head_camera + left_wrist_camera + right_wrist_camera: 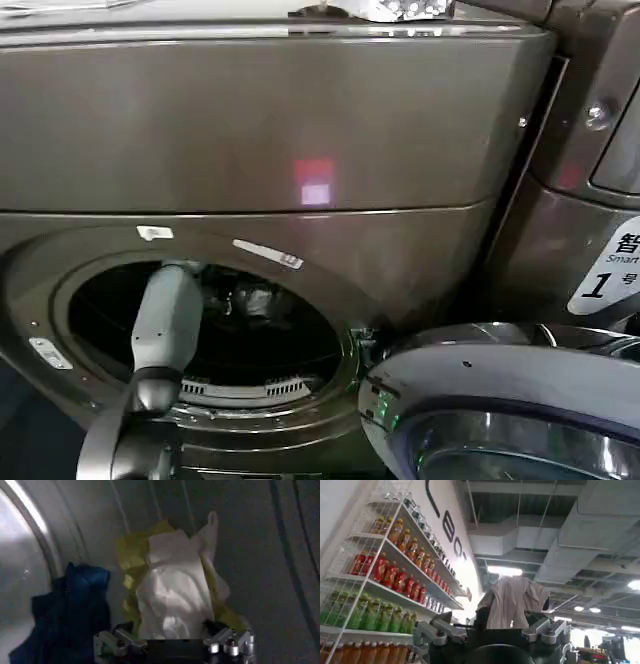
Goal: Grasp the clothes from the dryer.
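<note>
The dryer (300, 130) is a bronze-grey front loader with its round porthole open. My left arm (165, 320) reaches through the porthole into the dark drum. Inside, the clothes (170, 585) lie in a heap against the silver drum wall: a white piece over yellow-green fabric, with a dark blue garment (75, 605) beside them. My left gripper (170, 627) is open. Its fingers stand wide apart on either side of the white piece's near edge. My right gripper (510, 620) points up toward the ceiling, away from the dryer, and a pale beige cloth (512, 600) shows just beyond it.
The dryer's round door (500, 390) hangs open at the lower right, close to the porthole. A neighbouring machine (590, 150) stands to the right, bearing a white sticker (610, 270). Shelves of bottled drinks (385, 580) line the wall by the right arm.
</note>
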Robot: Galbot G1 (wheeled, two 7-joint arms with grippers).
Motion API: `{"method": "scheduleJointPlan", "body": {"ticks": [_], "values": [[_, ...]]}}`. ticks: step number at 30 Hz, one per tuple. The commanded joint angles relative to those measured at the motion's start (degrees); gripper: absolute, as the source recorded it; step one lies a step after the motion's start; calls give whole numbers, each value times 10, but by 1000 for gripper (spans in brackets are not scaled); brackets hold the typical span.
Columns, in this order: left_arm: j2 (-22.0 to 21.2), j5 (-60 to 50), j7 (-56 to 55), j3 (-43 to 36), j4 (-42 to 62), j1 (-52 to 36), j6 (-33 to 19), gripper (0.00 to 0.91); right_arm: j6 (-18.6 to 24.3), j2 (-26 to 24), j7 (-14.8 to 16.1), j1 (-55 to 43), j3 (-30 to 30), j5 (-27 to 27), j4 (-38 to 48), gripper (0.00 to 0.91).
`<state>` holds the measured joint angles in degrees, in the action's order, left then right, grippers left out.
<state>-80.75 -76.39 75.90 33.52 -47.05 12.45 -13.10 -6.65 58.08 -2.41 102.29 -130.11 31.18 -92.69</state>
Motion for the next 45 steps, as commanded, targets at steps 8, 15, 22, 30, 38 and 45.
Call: {"method": "scheduleJointPlan", "body": {"ticks": [8,15,22,30,38,45], "values": [[5,79,-3,-1,46,1,54,0,2,1,-3,0,0,2,1,907],[14,184,-44,-9,4,14,53,0,-7,7,-1,-2,6,13,-10,907],[1,341,-159,-48,-97,45,126,0,-26,9,-2,-10,15,20,-28,907],[-20,452,-370,-62,-134,56,150,0,-52,15,-5,-11,11,5,-37,907],[-58,602,-652,-58,-253,128,218,0,-5,18,-29,-22,32,4,-33,907],[-79,733,-787,-60,-357,208,328,0,-5,22,-27,-19,31,3,-37,907]]}}
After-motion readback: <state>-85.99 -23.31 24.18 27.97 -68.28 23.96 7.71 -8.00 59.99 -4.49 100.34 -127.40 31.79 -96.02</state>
